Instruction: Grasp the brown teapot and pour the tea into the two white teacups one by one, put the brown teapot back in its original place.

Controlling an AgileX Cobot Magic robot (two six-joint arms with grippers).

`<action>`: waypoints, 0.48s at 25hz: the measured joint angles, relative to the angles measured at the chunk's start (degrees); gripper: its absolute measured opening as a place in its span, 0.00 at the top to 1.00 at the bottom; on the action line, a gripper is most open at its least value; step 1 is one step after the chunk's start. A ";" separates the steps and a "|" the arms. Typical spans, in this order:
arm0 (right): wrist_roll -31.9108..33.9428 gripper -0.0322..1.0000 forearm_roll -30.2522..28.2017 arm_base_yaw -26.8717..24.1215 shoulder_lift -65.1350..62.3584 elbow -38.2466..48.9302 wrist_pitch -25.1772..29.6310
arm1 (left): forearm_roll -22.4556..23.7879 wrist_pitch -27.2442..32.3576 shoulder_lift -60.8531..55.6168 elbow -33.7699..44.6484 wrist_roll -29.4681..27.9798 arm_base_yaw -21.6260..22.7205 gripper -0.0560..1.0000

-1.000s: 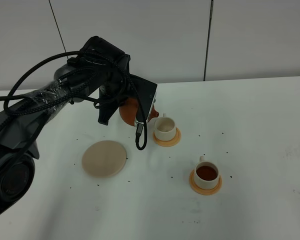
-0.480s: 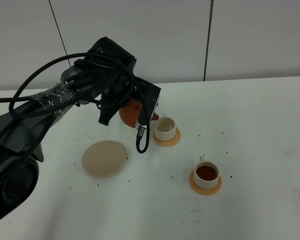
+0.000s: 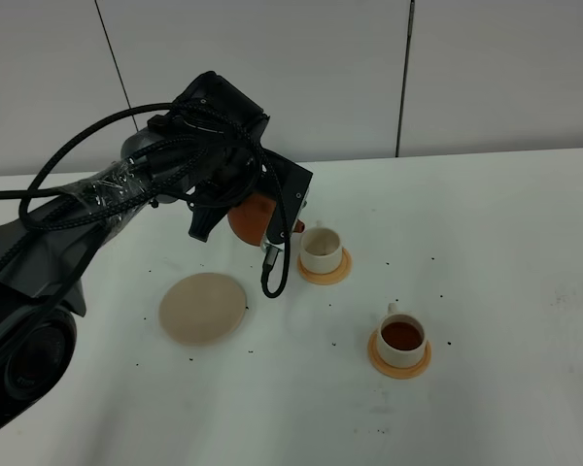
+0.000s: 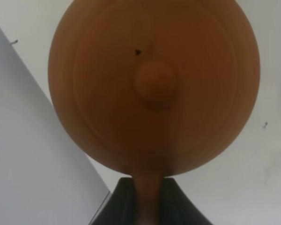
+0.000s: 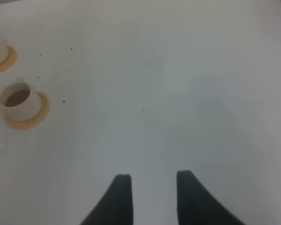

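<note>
White table (image 3: 505, 223) w/ dark specks (image 3: 433, 259); grey wall (image 3: 486, 78)

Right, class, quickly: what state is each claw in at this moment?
Left claw: closed, holding the brown teapot by its handle.
Right claw: open, holding nothing.

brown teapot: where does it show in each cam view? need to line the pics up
Exterior high: the brown teapot is left of centre, partly hidden by the left arm.
Left wrist: brown teapot fills most of the picture, lid knob near the middle.
Right wrist: not in it.
Shared landmark: the white table with small dark specks, seen in all three views.
</note>
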 joint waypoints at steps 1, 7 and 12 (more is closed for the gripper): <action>0.00 0.74 0.00 0.00 0.00 0.00 0.00 | 0.19 0.16 -0.19 0.00 0.00 0.00 0.78; 0.00 0.74 0.00 0.00 0.00 0.00 0.00 | 0.69 0.29 -1.03 0.00 -0.18 0.00 0.78; 0.00 0.74 0.00 0.00 0.00 0.00 0.00 | 0.76 0.29 -1.03 0.00 -0.18 0.00 0.78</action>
